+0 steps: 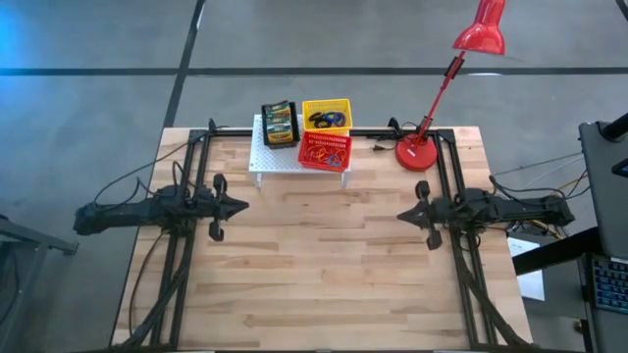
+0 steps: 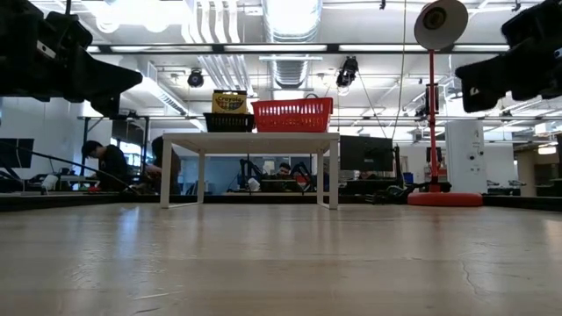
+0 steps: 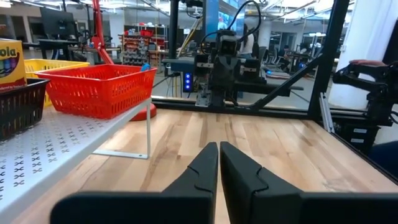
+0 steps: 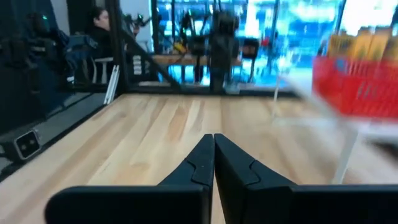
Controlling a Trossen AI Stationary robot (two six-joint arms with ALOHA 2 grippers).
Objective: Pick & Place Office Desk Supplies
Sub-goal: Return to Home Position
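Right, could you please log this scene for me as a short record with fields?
Left gripper: shut, empty, table's left side
Right gripper: shut, empty, table's right side
White rack: back centre, bearing three baskets
Black basket: holds crayon box
Yellow basket: holds black and blue scissors
Red basket: holds loops
Red lamp: back right, beside rack

Table (image 1: 324,255): pale wood planks, smooth, faint sheen.
Rack (image 3: 56,149): white perforated metal, matt.
Red basket (image 1: 325,152): plastic lattice, slightly glossy.
Lamp (image 1: 480,37): glossy red shade.
Left gripper (image 3: 218,145): matt black plastic.
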